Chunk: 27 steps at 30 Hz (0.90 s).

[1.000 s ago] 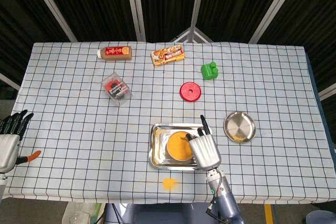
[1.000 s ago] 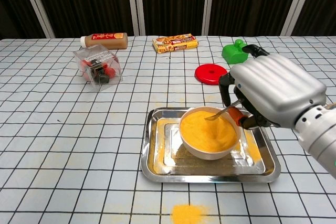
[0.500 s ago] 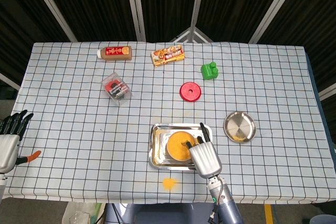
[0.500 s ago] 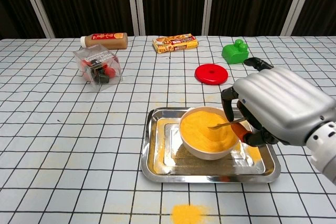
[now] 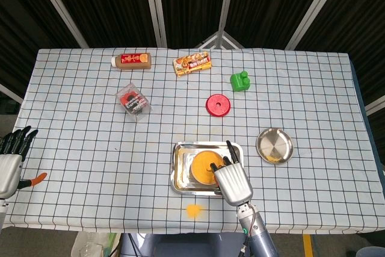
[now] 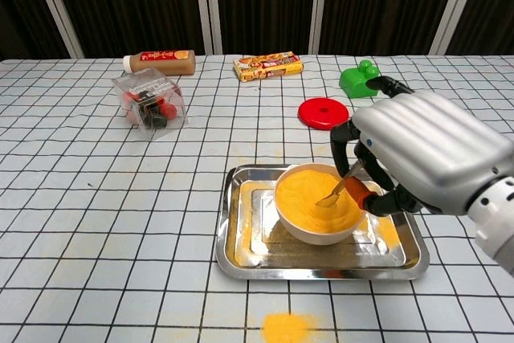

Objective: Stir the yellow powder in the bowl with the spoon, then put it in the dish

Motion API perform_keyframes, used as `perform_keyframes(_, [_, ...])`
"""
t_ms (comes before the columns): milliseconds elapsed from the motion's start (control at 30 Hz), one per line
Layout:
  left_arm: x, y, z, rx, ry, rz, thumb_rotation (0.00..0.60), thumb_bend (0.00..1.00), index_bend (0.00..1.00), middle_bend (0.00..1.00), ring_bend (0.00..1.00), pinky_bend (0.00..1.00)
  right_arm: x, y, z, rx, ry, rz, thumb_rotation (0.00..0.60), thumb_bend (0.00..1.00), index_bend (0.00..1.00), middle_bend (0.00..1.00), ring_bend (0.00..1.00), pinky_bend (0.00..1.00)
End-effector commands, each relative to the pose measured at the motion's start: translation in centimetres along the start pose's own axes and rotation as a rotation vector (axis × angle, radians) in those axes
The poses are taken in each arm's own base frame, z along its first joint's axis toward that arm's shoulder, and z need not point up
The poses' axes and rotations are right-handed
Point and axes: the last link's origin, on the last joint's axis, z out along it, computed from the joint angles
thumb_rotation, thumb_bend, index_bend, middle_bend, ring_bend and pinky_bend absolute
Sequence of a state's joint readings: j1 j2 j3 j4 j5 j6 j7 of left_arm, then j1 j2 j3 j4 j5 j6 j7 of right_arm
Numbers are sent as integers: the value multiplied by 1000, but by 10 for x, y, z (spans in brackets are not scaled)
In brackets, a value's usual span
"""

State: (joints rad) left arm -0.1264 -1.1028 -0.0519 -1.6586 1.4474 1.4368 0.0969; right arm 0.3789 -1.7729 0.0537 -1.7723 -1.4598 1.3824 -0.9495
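The right hand (image 6: 418,158) grips the metal spoon (image 6: 341,190), tip in the white bowl (image 6: 320,203) of yellow powder (image 6: 305,194); the left hand (image 5: 11,157) lies released.

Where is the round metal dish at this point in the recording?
In the head view the dish sits on the table's right side, just right of the tray holding the bowl, and nearer the robot than the red disc.

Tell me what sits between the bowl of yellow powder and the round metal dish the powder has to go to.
Nothing visible blocks the way. The dish lies to the right of the tray that holds the bowl, with only bare tablecloth between. The right hand holds the spoon in the powder; only the tray's low rim needs clearing.
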Motion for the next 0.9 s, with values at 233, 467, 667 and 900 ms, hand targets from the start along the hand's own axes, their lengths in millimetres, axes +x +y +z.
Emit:
perform_keyframes(233, [0, 0, 1, -1, 0, 3, 600, 0, 0, 0, 0, 0, 3, 3, 16, -3, 63, 20, 600, 762, 923, 797, 452, 0])
perform_keyframes(467, [-1, 0, 1, -1, 0, 4, 600, 0, 0, 0, 0, 0, 1, 5, 25, -10, 83, 22, 600, 762, 923, 796, 452, 0])
perform_keyframes(667, [-2, 0, 1, -1, -6, 9, 600, 0, 0, 0, 0, 0, -4, 10, 29, -29, 78, 19, 600, 761, 923, 797, 452, 0])
perform_keyframes(900, [-2, 0, 0, -1, -8, 10, 600, 0, 0, 0, 0, 0, -9, 12, 25, -35, 48, 26, 600, 761, 923, 797, 452, 0])
